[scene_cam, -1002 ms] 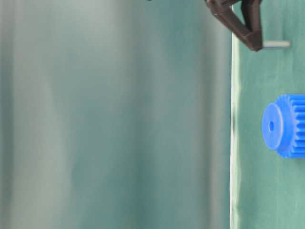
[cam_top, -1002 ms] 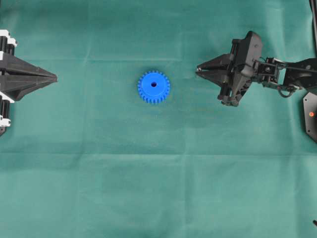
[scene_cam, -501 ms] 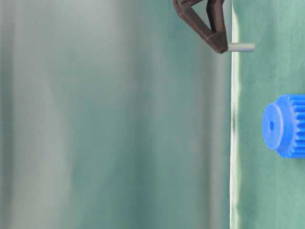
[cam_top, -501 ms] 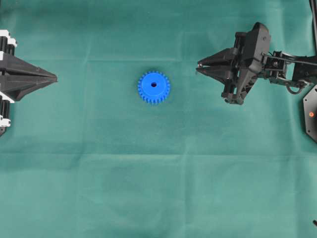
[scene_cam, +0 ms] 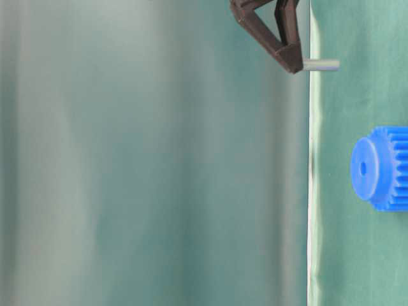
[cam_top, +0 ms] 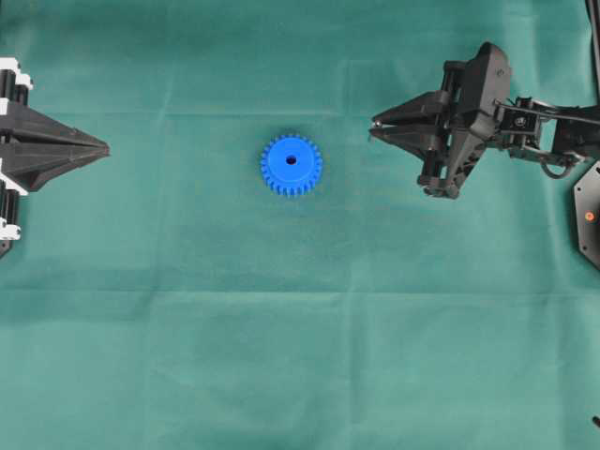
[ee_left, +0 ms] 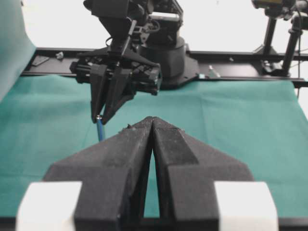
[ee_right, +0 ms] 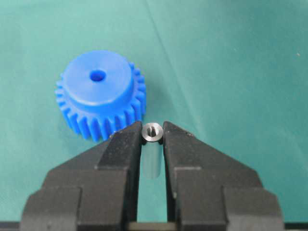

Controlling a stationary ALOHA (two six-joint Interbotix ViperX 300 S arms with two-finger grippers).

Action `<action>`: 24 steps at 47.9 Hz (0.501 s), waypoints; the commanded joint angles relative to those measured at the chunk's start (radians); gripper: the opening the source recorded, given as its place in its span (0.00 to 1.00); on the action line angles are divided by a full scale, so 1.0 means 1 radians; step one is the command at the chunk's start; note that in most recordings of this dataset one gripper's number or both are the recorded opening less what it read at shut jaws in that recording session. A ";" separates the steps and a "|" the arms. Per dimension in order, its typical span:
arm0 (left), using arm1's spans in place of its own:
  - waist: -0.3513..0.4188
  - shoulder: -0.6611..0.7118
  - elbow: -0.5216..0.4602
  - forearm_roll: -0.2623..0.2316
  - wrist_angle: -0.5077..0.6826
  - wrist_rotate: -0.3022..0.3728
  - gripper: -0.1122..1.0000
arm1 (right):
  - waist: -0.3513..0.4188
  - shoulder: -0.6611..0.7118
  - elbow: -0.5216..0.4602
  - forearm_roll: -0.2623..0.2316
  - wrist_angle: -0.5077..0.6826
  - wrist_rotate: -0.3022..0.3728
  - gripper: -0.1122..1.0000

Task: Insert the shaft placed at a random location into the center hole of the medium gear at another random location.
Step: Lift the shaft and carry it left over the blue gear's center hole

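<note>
Pinching the shaft [ee_right: 152, 131] in the right gripper [ee_right: 152, 137], its end visible from overhead; left gripper [ee_left: 152, 126] pressed together.

No readable text anywhere (no labels, brands, numbers).

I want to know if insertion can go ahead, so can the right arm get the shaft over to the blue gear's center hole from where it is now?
Probably yes: the right gripper holds the shaft, with only bare cloth between it and the gear; its center hole faces up, uncovered.
</note>
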 commanded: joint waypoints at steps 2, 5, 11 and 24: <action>0.003 0.008 -0.017 0.002 -0.005 0.000 0.10 | 0.023 0.023 -0.058 0.012 0.002 -0.003 0.23; 0.003 0.008 -0.018 0.002 -0.005 -0.002 0.10 | 0.035 0.043 -0.084 0.017 0.003 -0.003 0.23; 0.003 0.008 -0.017 0.000 -0.005 -0.002 0.10 | 0.058 0.084 -0.138 0.018 0.005 -0.003 0.23; 0.003 0.008 -0.017 0.002 -0.005 -0.002 0.10 | 0.098 0.169 -0.258 0.028 0.020 -0.003 0.23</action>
